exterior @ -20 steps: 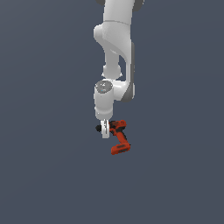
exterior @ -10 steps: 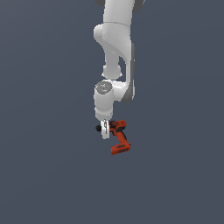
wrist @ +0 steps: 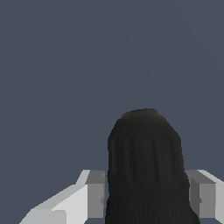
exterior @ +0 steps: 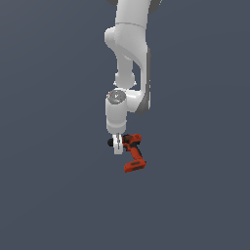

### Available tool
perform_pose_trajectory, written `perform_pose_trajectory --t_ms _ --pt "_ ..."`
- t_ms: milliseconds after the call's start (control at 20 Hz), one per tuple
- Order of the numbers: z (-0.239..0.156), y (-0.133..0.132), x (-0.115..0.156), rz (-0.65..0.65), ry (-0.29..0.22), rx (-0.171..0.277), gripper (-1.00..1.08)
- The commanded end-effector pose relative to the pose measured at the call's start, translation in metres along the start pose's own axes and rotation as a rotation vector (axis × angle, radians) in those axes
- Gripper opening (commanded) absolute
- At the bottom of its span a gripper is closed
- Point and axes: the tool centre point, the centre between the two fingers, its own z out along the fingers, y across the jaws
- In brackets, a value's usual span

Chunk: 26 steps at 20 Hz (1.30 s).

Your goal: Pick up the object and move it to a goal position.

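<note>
Now the pincer [exterior: 117,145] clamps the drill [exterior: 133,154] at its black end (frame centre); next, carry it goalward.

A simulated void (flat grey-blue backdrop everywhere), no room or furniture shown

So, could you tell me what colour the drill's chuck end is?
Black chuck end of the red-orange drill; wrist view shows it best.

White rounded arm [exterior: 128,44] w/ grey joint trim; pincer [exterior: 117,145] white, grey pads [wrist: 95,192].
</note>
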Motion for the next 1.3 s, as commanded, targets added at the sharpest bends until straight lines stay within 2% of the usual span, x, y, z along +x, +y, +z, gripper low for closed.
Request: perform_pose_trajectory --t_ms 0,450,1250 --pt "-0.010 -0.006 -0.001 0.001 0.001 0.006 -1.00" --pt "-0.068 -0.031 -0.009 0.003 0.002 0.005 -1.00" --pt "-0.227 -0.101 -0.033 0.004 0.007 0.004 -1.00"
